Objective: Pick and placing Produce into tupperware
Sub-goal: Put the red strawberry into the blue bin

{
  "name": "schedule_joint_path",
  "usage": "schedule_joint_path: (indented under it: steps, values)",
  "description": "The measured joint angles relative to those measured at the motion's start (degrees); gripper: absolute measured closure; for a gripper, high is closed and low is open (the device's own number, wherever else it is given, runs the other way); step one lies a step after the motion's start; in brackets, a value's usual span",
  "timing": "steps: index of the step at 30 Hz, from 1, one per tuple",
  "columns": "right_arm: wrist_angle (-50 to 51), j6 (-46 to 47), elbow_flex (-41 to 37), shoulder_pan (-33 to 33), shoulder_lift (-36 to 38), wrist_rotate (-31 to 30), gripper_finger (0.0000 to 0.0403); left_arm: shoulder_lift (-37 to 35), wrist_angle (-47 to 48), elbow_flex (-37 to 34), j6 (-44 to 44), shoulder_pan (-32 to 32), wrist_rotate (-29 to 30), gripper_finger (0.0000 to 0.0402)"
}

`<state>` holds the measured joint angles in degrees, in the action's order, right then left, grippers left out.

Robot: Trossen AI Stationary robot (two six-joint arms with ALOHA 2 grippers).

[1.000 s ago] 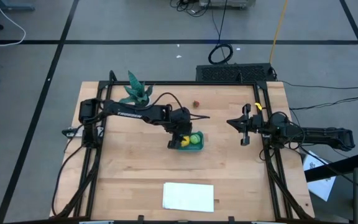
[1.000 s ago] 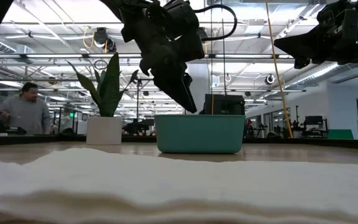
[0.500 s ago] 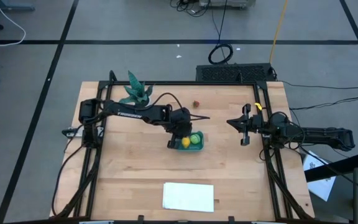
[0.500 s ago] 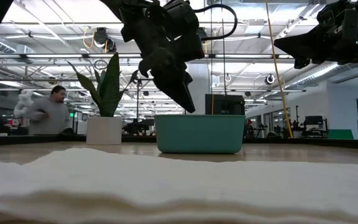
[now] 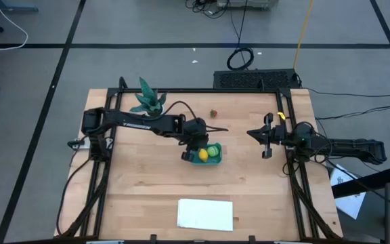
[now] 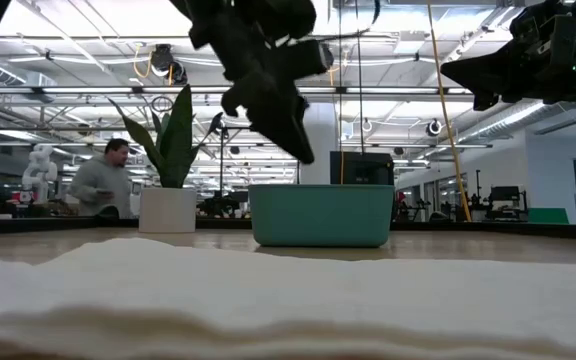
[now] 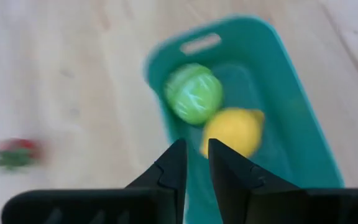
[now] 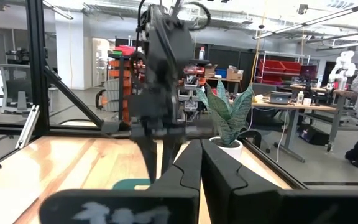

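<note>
The teal tupperware sits mid-table, its long axis running across the table, with the lemon and green ball side by side inside. The left gripper hovers above it, fingers nearly together, empty. The red piece lies apart near the table's far edge. The right gripper waits, pressed shut.

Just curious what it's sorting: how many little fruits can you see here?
3. The green ball and the yellow lemon lie touching inside the teal container. The small red piece sits on the bare table, beyond the container. None seems hidden.
</note>
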<state>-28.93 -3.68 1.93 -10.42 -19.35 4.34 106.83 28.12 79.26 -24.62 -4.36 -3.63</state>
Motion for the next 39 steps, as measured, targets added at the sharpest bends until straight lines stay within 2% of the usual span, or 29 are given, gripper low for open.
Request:
schedule_joint_path:
  steps: [4,10,16,24,31,35,39]
  values:
    - [0.02,0.00,0.00,0.00,0.02,0.00,0.0403,-4.18,0.58,0.05,-0.54,1.33,5.80,0.0330]
    - [-0.02,0.00,0.00,0.01,0.00,0.00,0.0403,-13.06,2.83,0.07,3.32,1.88,6.66,0.0330]
    - [0.03,0.00,0.00,-0.01,0.00,0.00,0.0403,-22.30,5.40,0.07,4.28,2.38,5.85,0.0330]
    - [0.26,0.01,0.00,-0.01,0.00,0.01,0.0403,-31.92,5.13,0.07,4.27,2.47,-3.61,0.0330]
    - [0.46,0.00,0.00,-0.01,0.00,0.00,0.0403,-38.56,7.71,-0.25,5.17,2.47,-2.20,0.0330]
    - [0.40,0.00,0.02,-0.01,-0.14,0.01,0.0403,-43.38,7.77,-3.33,5.88,2.47,1.95,0.0341]
    - [0.44,0.02,0.00,-0.01,-0.35,0.02,0.0403,-49.32,4.40,-10.52,8.07,2.39,2.63,0.0380]
